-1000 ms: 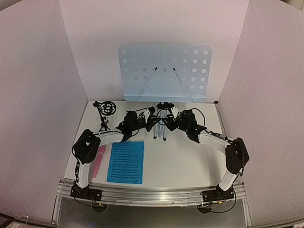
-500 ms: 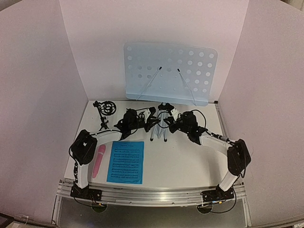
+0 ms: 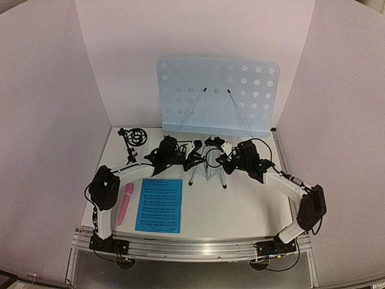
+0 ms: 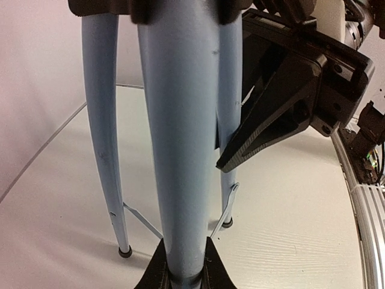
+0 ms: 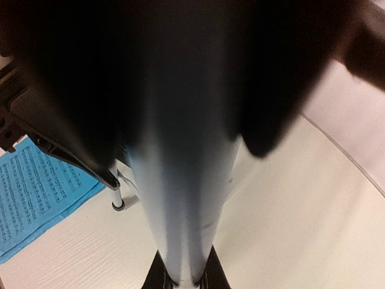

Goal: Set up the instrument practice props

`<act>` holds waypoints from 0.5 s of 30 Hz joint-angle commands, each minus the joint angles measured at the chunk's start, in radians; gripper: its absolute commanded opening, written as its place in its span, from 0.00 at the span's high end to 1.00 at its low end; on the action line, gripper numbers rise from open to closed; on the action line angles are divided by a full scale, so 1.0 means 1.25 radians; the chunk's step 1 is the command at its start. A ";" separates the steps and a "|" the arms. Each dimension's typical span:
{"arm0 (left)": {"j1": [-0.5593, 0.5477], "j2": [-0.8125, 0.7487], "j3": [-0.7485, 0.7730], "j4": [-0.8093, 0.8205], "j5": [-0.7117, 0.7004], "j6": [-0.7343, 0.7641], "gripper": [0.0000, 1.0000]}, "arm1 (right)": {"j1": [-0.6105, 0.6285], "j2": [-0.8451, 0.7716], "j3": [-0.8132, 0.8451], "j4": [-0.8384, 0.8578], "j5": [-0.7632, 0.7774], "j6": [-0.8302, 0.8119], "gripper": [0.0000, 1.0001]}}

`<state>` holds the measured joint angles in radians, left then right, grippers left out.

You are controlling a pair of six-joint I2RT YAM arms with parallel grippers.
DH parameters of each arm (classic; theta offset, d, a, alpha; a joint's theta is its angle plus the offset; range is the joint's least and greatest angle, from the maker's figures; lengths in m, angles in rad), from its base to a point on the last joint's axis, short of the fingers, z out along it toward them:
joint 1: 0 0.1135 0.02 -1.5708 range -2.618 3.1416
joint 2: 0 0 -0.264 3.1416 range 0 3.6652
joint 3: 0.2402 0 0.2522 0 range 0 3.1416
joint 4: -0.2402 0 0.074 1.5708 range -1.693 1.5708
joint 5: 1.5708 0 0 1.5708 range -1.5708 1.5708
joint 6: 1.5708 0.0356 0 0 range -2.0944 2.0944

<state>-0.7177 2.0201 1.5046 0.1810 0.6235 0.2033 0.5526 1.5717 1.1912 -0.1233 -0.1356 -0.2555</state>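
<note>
The music stand's pale-blue perforated desk [image 3: 216,93] stands upright at the back on its tripod [image 3: 207,170], whose legs are spread on the table. My left gripper [image 3: 192,154] is shut on one tripod tube [image 4: 180,150], and its fingertips [image 4: 157,272] pinch the tube's sides. From the other side my right gripper [image 3: 224,158] is shut on another tripod leg [image 5: 180,198]. A bright-blue sheet-music page [image 3: 159,205] lies flat at the front left. The pink microphone [image 3: 125,203] lies just left of the page. The small black mic stand [image 3: 133,144] stands at the back left.
White walls close in the table on the left, back and right. A metal rail [image 3: 192,247] with both arm bases runs along the near edge. In the left wrist view the right gripper's black body [image 4: 289,102] sits close beside the tripod legs.
The right gripper has shut on a tripod leg and pulled to the right. The legs have spread apart, and the stand's desk has shifted right.
</note>
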 commanded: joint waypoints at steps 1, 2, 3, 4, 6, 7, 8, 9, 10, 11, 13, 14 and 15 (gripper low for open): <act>0.058 -0.089 0.045 -0.118 -0.096 0.065 1.00 | -0.063 -0.093 0.014 -0.204 0.104 -0.087 1.00; 0.057 -0.094 0.047 -0.139 -0.098 0.068 1.00 | -0.066 -0.099 0.008 -0.219 0.107 -0.095 1.00; 0.056 -0.099 0.048 -0.161 -0.101 0.072 1.00 | -0.069 -0.107 0.001 -0.230 0.108 -0.101 1.00; 0.056 -0.103 0.049 -0.175 -0.104 0.073 1.00 | -0.078 -0.118 -0.009 -0.240 0.107 -0.105 1.00; 0.056 -0.106 0.057 -0.194 -0.107 0.075 1.00 | -0.097 -0.136 -0.021 -0.258 0.095 -0.112 1.00; 0.056 -0.106 0.061 -0.203 -0.106 0.077 1.00 | -0.107 -0.142 -0.025 -0.268 0.089 -0.117 1.00; 0.057 -0.104 0.065 -0.207 -0.104 0.078 1.00 | -0.115 -0.145 -0.027 -0.277 0.090 -0.123 1.00; 0.056 -0.103 0.065 -0.207 -0.104 0.081 1.00 | -0.124 -0.145 -0.028 -0.288 0.092 -0.130 1.00; 0.056 -0.100 0.065 -0.205 -0.104 0.087 1.00 | -0.131 -0.144 -0.031 -0.293 0.090 -0.134 1.00; 0.056 -0.097 0.067 -0.202 -0.105 0.091 1.00 | -0.138 -0.143 -0.033 -0.297 0.088 -0.139 1.00; 0.056 -0.088 0.081 -0.196 -0.108 0.098 1.00 | -0.150 -0.139 -0.037 -0.301 0.088 -0.151 1.00; 0.056 -0.082 0.091 -0.198 -0.110 0.103 1.00 | -0.158 -0.137 -0.038 -0.303 0.088 -0.159 1.00; 0.056 -0.077 0.099 -0.200 -0.113 0.109 1.00 | -0.169 -0.136 -0.039 -0.306 0.088 -0.170 1.00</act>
<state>-0.7565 1.9923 1.5463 -0.0266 0.6234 0.2713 0.4924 1.4826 1.1588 -0.3198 -0.2117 -0.3811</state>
